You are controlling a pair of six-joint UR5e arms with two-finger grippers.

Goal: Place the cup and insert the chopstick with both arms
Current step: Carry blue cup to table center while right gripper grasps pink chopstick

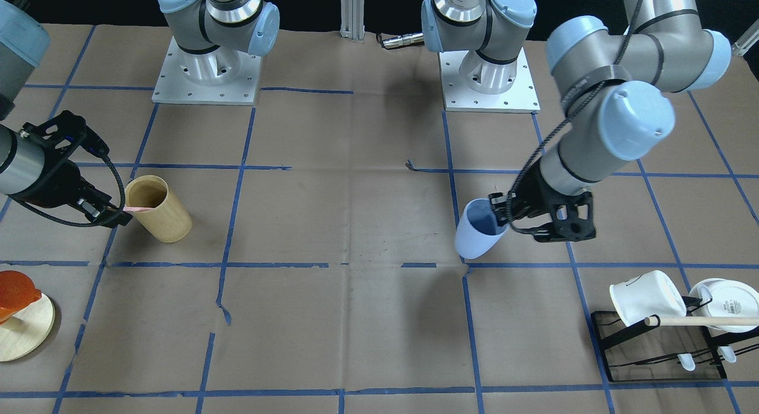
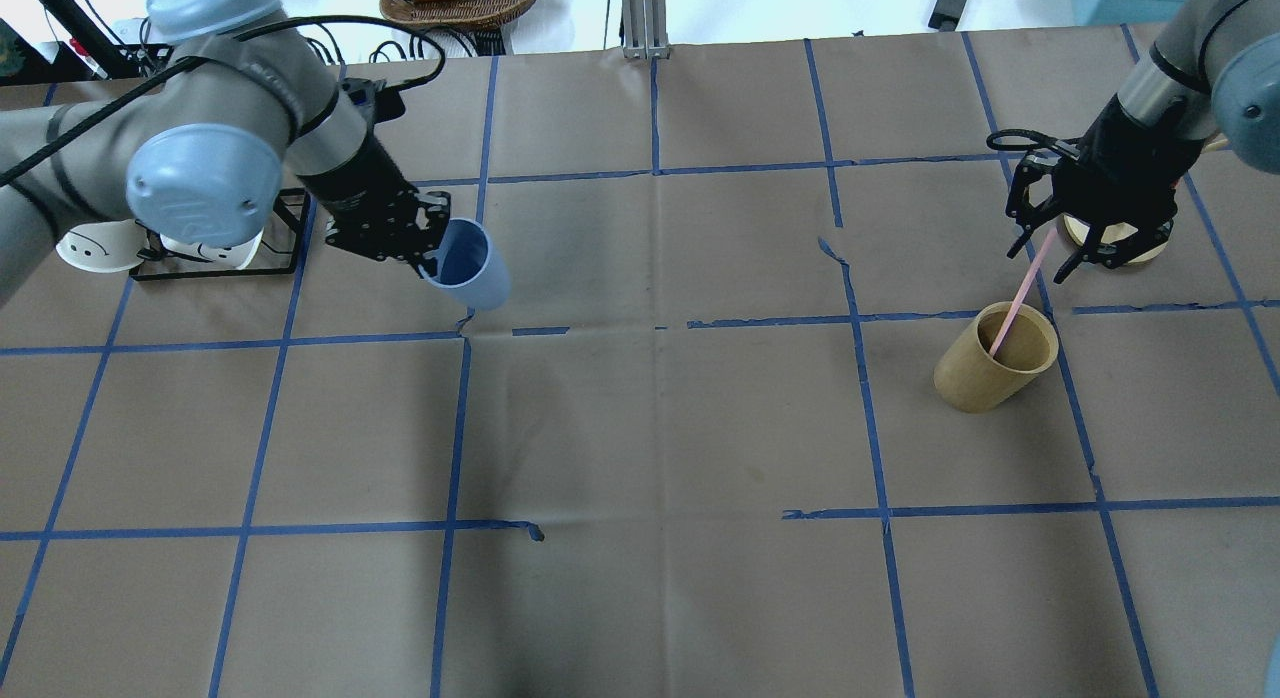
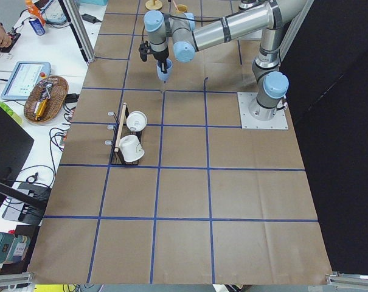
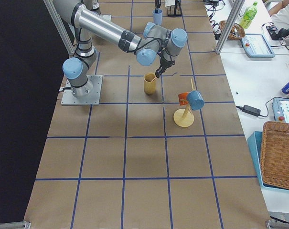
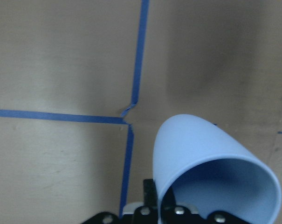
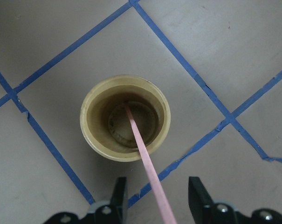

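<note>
The left gripper (image 2: pixel 436 262) pinches the rim of the one pale blue plastic cup (image 2: pixel 472 270) between its two fingers, holding it tilted near a crossing of blue tape. The right gripper (image 6: pixel 157 189) has its two fingers (image 6: pixel 120 193) spread wide, clear of the single pink chopstick (image 6: pixel 140 147). The chopstick leans inside the one upright tan cylindrical holder (image 6: pixel 90 135). Two white mugs (image 1: pixel 646 295) sit on one black wire rack (image 1: pixel 616 337).
</note>
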